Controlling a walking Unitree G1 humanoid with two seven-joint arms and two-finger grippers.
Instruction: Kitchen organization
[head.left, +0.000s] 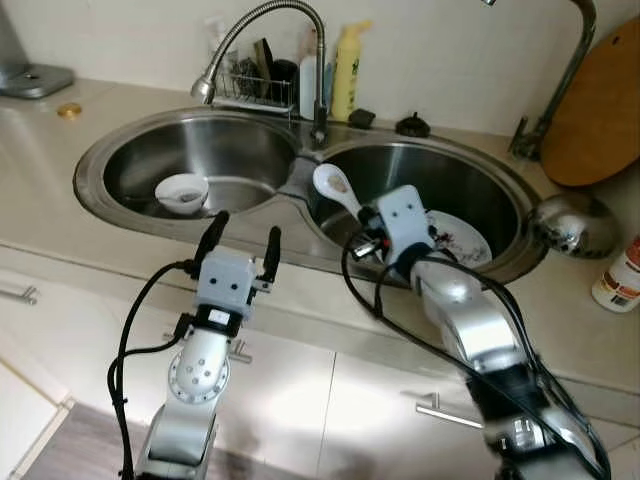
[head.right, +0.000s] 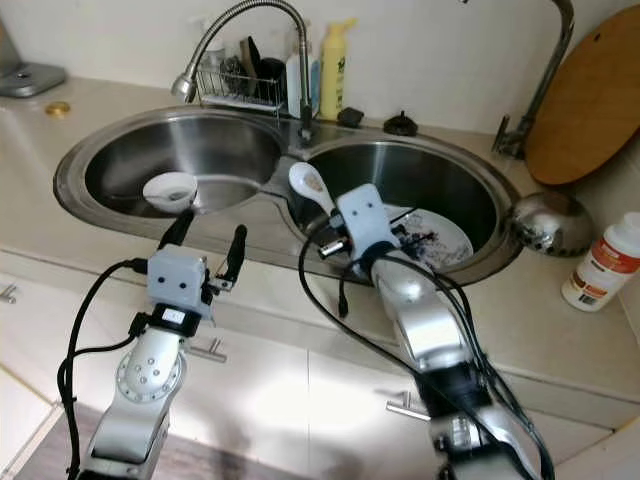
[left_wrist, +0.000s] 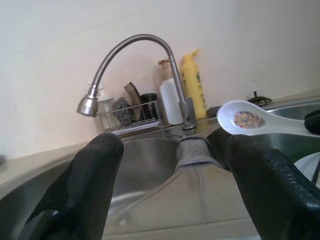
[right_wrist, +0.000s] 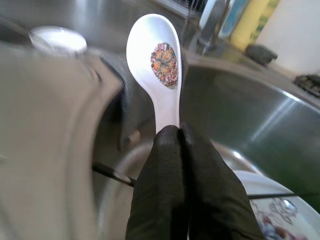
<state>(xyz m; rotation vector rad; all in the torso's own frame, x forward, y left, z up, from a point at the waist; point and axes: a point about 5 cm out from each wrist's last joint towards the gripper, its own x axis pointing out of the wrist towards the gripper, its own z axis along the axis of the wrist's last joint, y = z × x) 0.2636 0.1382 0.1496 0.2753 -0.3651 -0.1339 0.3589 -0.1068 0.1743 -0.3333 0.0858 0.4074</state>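
Right gripper pinches spoon handle above right sink.
Left gripper, fingers spread, hovers at the counter edge before left sink, which holds a bowl.

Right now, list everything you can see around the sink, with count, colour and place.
Sink: one, steel, two basins, set in the beige counter.
Small bowl: one, white, in the left basin.
Plate: one, white with dark pattern, in the right basin.
Spoon: one, white with a coloured motif, held over the divider.
Faucets: two, steel goosenecks, one behind the basins, one by the cutting board.
Rack: one, wire, beside the left faucet.
Yellow bottle: one, behind the sink.
Cutting board: one, wooden, leaning at far right.
Colander: one, steel, on the right counter.
Left gripper: jaws open, before the left basin.
Right gripper: jaws shut on the spoon handle.
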